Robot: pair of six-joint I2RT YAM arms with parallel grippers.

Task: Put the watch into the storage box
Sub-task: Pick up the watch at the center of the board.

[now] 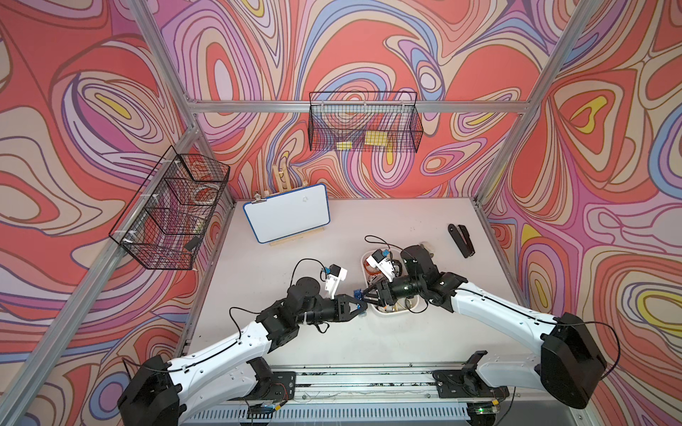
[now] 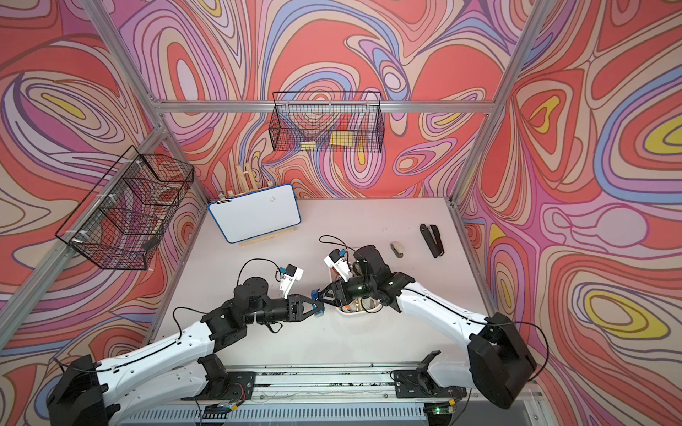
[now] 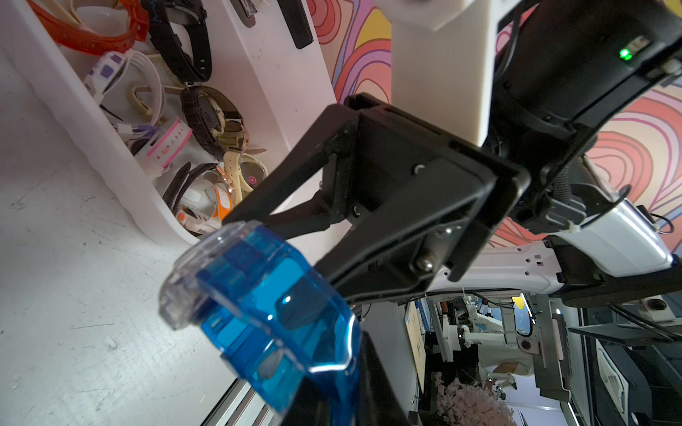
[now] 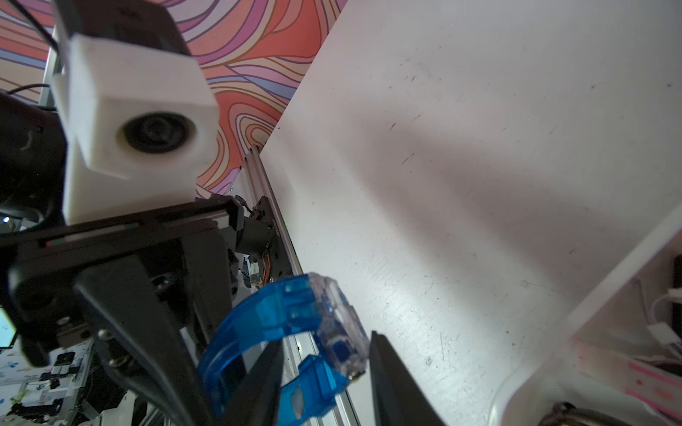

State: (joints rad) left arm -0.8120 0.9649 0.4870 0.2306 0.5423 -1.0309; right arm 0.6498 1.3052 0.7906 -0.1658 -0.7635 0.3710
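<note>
The left jaws are clamped on the blue watch [image 3: 265, 295] by its strap, its clear case flanked by the part-open right jaws, contact undiscernible, above the counter [image 1: 332, 350], just outside the storage box [image 1: 392, 314] at its 8 o'clock corner.

Clear-and-blue watch [image 4: 280, 313], white storage box [image 3: 121, 162], swirly pink-red walls [image 1: 369, 55].

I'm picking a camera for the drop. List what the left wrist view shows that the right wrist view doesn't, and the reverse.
Only left wrist: a wide view of the box's inside, crowded with watches including an orange watch, and a green light. Only right wrist: the white camera mounted on the left gripper. Both: the blue watch, held by the left gripper above the table beside the box; the right wrist view catches just a box corner.
</note>
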